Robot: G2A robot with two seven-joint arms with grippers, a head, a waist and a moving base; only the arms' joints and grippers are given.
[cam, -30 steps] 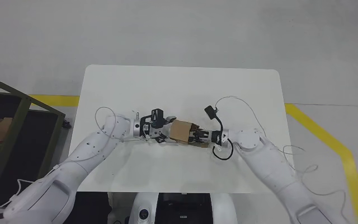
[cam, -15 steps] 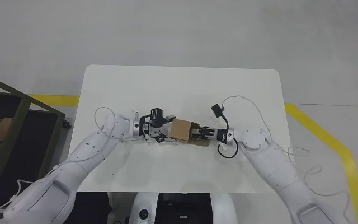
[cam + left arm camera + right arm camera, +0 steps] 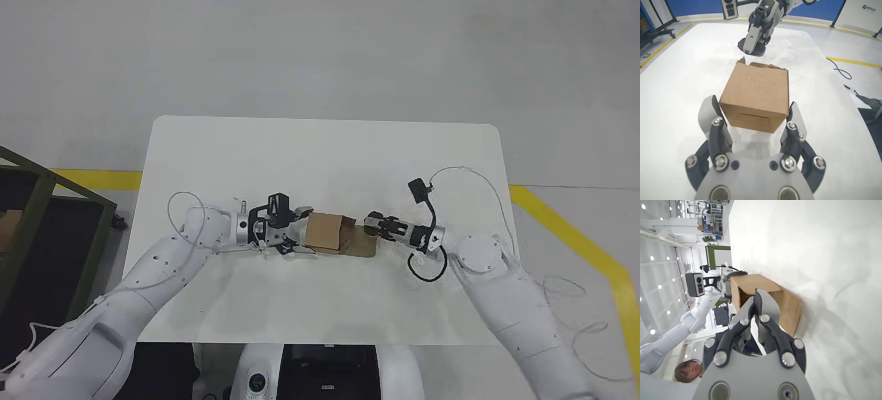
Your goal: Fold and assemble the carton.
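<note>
The carton [image 3: 322,232] lies about mid-desk, its long axis running from the desk's [image 3: 420,160] left edge toward its right edge, and there's an arm at each end. At the left end sits the left gripper [image 3: 296,233], its fingers [image 3: 706,113] spread to the carton's width and pressed on both sides of the closed end. That looks like a bracing hold.

Now the other end, and this is the one that matters. The right gripper [image 3: 370,225] hangs just off it, fingers [image 3: 768,306] pinched together with nothing between them, tips aimed down the carton's length at the ragged opening. They sit a touch toward the far edge of the desk from the carton's centre line, close but not touching.

One flap [image 3: 789,313] at that end lies out flat on the desk toward the right edge, right beside those closed fingers. I'd say that flap is the next job. The right arm is the one placed for it, and any push would run leftward, straight into the left arm's hold.
</note>
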